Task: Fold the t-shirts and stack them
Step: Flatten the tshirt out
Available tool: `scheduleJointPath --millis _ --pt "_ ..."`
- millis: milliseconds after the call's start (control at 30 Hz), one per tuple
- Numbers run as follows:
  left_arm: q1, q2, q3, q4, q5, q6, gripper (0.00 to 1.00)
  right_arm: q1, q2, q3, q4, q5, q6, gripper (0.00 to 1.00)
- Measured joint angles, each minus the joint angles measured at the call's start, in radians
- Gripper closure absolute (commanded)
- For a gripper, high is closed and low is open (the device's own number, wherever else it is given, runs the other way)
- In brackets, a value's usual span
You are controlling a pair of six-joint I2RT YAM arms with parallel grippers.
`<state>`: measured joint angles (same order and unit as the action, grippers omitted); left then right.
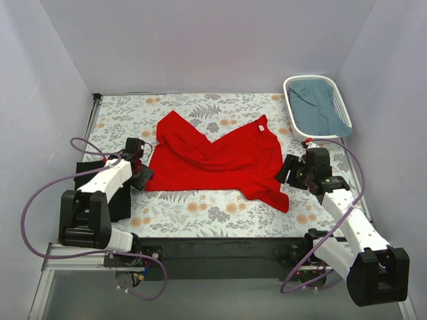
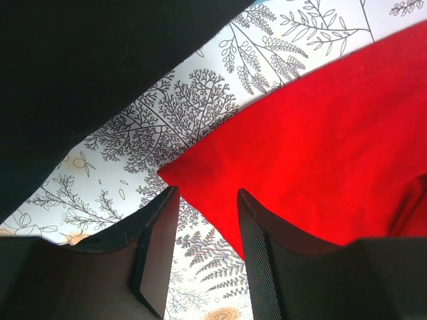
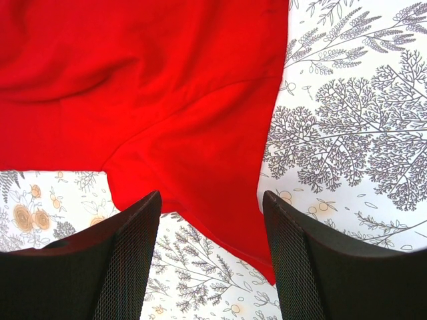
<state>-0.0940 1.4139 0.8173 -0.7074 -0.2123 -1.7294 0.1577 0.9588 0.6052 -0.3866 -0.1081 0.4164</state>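
Note:
A red t-shirt (image 1: 213, 160) lies crumpled and spread across the middle of the flower-print table, its small white label (image 1: 261, 127) at the upper right. My left gripper (image 1: 144, 176) sits low at the shirt's lower left corner. In the left wrist view that red corner (image 2: 320, 133) reaches in between the parted fingers of the left gripper (image 2: 208, 192), which is open. A black t-shirt (image 1: 85, 167) lies under the left arm and fills the top left (image 2: 80, 80) of that view. My right gripper (image 1: 285, 172) is open over the shirt's lower right point (image 3: 200, 133), fingers (image 3: 212, 195) wide apart.
A white basket (image 1: 310, 78) holding blue-grey cloth (image 1: 317, 107) stands at the back right corner. White walls close in the table on three sides. Purple cables loop beside both arm bases.

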Motion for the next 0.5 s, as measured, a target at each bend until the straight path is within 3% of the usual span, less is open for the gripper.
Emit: scheduleJointPath --millis 500 --pt "-0.001 0.039 -0.041 0.005 -0.008 -0.041 0.63 0.0 0.001 -0.023 0.001 0.0 -0.001 0.31"
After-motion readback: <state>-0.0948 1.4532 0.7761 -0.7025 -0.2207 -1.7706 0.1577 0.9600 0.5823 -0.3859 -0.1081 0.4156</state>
